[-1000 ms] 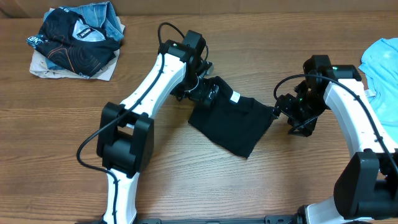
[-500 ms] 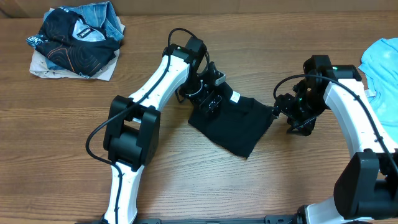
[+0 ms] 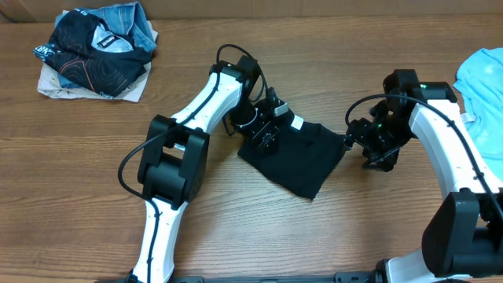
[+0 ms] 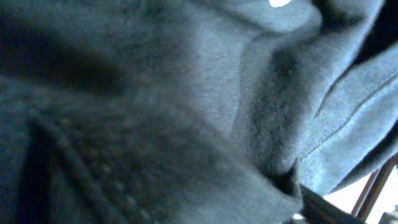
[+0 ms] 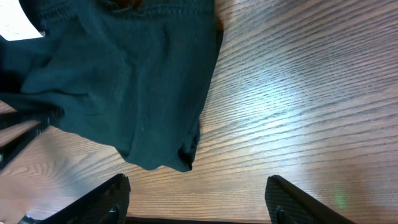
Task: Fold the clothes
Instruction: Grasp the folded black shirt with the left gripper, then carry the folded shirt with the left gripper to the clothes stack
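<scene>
A black shirt [image 3: 302, 161], folded into a small rectangle with a white neck label [image 3: 298, 123], lies mid-table. My left gripper [image 3: 266, 134] is pressed down on its upper left corner. Dark fabric [image 4: 186, 93] fills the left wrist view and hides the fingers. My right gripper [image 3: 355, 140] sits just off the shirt's right corner, open with bare wood between its fingers [image 5: 99, 202]. In the right wrist view the black shirt [image 5: 124, 81] lies ahead of the right gripper [image 5: 198, 193], apart from it. A light blue T-shirt [image 3: 483, 79] lies at the right edge.
A pile of dark and denim garments [image 3: 94, 51] lies on paper at the back left. The right arm's white link [image 3: 452, 149] runs beside the light blue T-shirt. Bare wooden table [image 3: 330, 228] stretches along the front.
My left arm has swung right and forward, bringing its gripper further onto the black shirt's collar end. The right arm and the shirt's outline have not moved.
</scene>
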`<action>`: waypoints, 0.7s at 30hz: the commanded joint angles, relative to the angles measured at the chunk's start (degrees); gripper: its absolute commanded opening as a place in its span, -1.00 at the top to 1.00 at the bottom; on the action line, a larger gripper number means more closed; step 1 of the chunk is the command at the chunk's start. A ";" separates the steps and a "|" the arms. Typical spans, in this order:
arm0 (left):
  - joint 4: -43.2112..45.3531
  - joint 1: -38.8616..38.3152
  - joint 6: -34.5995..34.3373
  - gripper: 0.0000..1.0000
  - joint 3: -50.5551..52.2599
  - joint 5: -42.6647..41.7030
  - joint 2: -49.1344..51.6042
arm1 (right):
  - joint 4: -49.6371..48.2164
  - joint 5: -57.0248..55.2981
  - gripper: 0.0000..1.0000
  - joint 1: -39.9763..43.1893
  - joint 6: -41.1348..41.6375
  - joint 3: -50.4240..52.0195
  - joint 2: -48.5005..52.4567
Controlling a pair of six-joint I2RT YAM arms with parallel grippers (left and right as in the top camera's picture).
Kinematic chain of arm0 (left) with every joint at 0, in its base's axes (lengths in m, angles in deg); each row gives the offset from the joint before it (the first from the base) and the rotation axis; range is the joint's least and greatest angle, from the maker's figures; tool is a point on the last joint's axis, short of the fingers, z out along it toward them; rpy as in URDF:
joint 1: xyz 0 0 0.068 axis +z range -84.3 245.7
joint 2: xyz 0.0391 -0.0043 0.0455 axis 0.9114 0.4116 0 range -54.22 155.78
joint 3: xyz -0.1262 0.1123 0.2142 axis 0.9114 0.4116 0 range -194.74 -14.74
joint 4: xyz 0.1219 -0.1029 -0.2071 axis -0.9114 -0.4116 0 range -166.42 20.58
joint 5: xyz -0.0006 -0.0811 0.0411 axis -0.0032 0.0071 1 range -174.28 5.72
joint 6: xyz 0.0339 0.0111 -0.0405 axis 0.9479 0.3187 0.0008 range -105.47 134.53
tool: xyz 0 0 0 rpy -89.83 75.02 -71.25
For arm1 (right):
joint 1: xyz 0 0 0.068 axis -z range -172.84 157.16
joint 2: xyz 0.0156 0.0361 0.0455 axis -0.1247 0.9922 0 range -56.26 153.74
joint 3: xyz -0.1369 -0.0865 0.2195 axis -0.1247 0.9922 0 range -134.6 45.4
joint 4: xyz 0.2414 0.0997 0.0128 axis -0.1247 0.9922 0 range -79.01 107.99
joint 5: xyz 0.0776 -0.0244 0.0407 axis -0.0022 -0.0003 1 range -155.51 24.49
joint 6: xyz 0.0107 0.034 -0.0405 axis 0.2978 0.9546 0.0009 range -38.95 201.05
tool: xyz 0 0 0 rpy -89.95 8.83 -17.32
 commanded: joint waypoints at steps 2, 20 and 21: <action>-0.22 -0.09 0.52 0.00 0.28 -1.14 1.46 | -0.37 0.46 -0.47 0.09 -0.42 0.35 -1.55; 10.82 1.09 -4.57 0.91 -0.33 13.97 1.46 | -0.22 0.44 -0.47 0.09 -0.68 0.35 -1.55; 11.21 1.60 -4.55 0.91 -0.46 15.69 1.46 | -0.20 0.46 -0.46 0.09 -0.90 0.35 -1.55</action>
